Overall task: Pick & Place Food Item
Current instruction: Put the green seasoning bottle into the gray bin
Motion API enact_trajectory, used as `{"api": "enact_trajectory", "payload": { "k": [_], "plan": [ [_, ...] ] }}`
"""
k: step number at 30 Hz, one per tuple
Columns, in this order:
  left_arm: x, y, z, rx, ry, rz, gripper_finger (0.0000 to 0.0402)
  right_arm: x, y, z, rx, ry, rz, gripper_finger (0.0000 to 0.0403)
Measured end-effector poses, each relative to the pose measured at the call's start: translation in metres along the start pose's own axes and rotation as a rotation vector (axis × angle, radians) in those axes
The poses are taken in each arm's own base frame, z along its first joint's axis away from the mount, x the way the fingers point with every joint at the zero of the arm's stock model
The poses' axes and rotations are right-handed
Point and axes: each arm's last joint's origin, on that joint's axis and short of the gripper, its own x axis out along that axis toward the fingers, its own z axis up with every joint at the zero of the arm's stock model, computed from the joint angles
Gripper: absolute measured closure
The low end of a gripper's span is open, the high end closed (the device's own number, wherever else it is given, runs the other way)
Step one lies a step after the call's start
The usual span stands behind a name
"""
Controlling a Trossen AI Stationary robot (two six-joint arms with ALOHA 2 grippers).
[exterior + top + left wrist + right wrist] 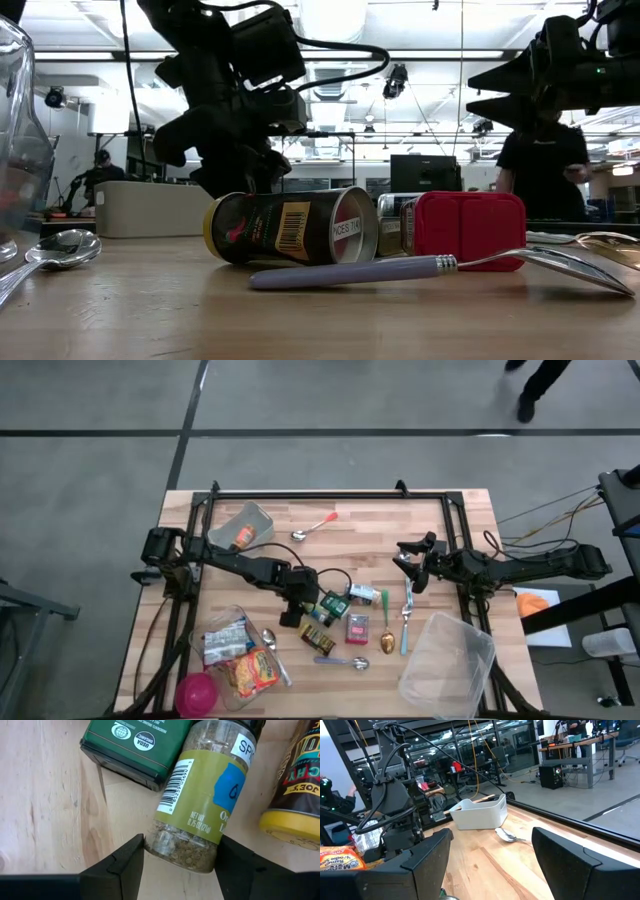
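Note:
A clear spice jar (pixel 200 805) of green flakes, with a yellow-green label, lies on its side on the wooden table. It lies between a green tin (pixel 135 745) and a dark can with a yellow end (pixel 295 795). My left gripper (pixel 180 851) is left of the table's middle (pixel 298 600), closed on the jar's bottom end. My right gripper (pixel 410 565) hangs open above the table's right half, away from the food, with nothing between its fingers (pixel 492 855). My left gripper pinches the spice jar's bottom end (pixel 165 837) between its two fingers, one on each side of the glass. The fingers slant down from above and lie across the jar. The jar lies on its side on the table.
The dark can (pixel 290 227), a red box (pixel 465 228) and a purple-handled spoon (pixel 400 268) lie toward the table's near side. Snack bags (pixel 240 655) and a pink bowl (pixel 197 693) are near left, a clear tub (pixel 450 665) near right, a white bin (pixel 245 525) far left.

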Motion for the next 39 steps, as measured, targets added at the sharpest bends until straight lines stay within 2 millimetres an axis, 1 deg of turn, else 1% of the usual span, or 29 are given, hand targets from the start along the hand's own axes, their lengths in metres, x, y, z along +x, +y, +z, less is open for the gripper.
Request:
{"api": "enact_trajectory", "payload": {
  "k": [8, 18, 23, 29, 34, 39],
  "plan": [
    [0.0, 0.0, -0.001, -0.039, 0.009, -0.002, 0.0203, 0.0, 0.0, 0.0, 0.0, 0.0, 0.001, 0.0126],
    [-0.007, -0.002, -0.009, -0.211, 0.106, -0.004, 0.0203, 0.0, 0.0, 0.0, 0.0, 0.0, 0.0, 0.0126],
    [-0.014, -0.003, -0.015, -0.328, 0.154, 0.022, 0.0203, 0.0, 0.0, 0.0, 0.0, 0.0, 0.0, 0.0126],
    [-0.025, -0.004, -0.019, -0.521, 0.189, 0.063, 0.0203, 0.0, 0.0, 0.0, 0.0, 0.001, 0.0, 0.0126],
    [-0.028, -0.005, -0.024, -0.661, 0.238, 0.088, 0.0203, 0.0, 0.0, 0.0, -0.002, 0.004, -0.001, 0.0126],
    [-0.028, -0.004, -0.026, -0.772, 0.249, 0.141, 0.0203, 0.0, 0.0, -0.001, -0.006, 0.014, -0.003, 0.0126]
  ]
}}
